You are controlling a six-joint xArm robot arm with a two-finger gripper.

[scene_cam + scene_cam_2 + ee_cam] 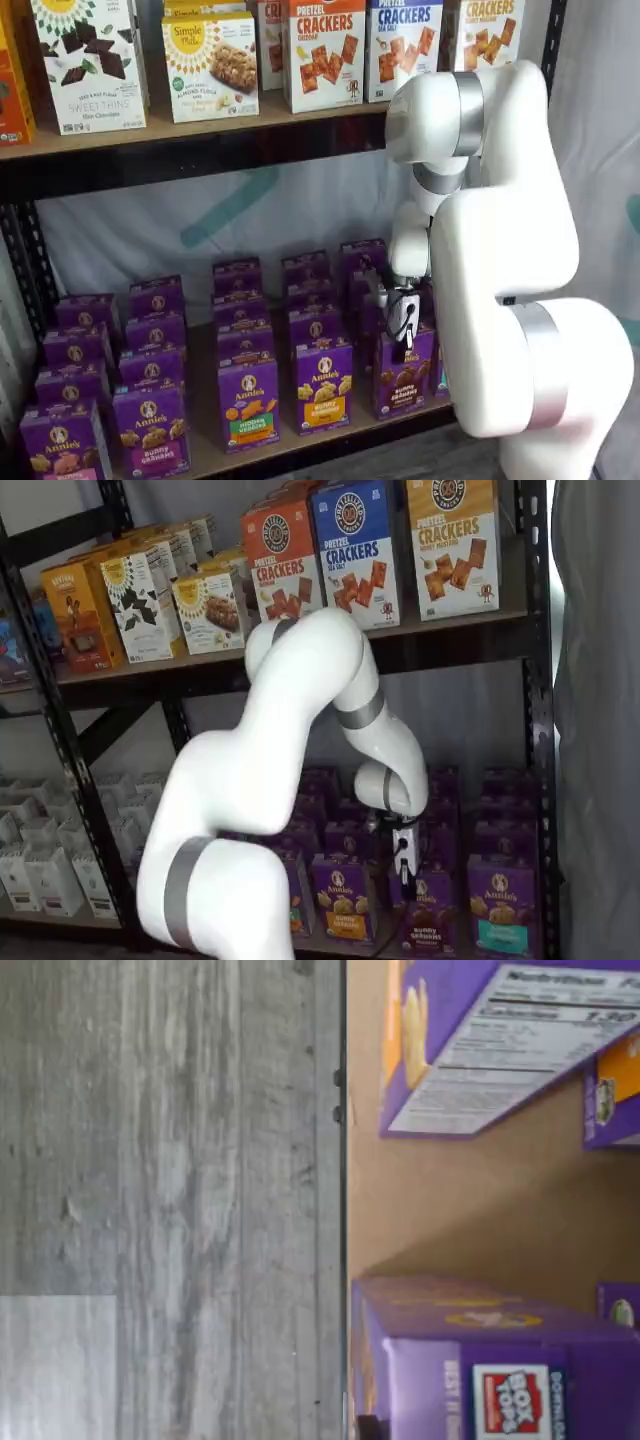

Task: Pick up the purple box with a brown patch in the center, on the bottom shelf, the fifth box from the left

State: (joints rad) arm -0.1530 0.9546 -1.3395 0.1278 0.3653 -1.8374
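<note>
Purple cartons line the front edge of the bottom shelf [300,445], a brown wooden board in a black rack frame. Among that front row, toward the shelf's right end, stands the purple box [403,375], upright, with dark brown snacks pictured in its centre; it also shows in the other shelf view [432,925]. Just beside it on its left is a purple carton with yellow snacks [323,385], and further left one with a green band [248,403].

At the purple box's top the gripper [402,345] reaches down from the white arm [500,270], its black fingers closed on the box's upper part, with a cable looping beside them. In a shelf view the gripper [405,880] hangs directly over the same box.

Behind the front row, more rows of purple cartons run back toward the shelf's rear edge. In the wrist view, turned on its side, a gap of bare board lies between two purple cartons, next to grey wood-look flooring [170,1200].

Above, a higher shelf [190,125] carries cracker boxes [325,50].
</note>
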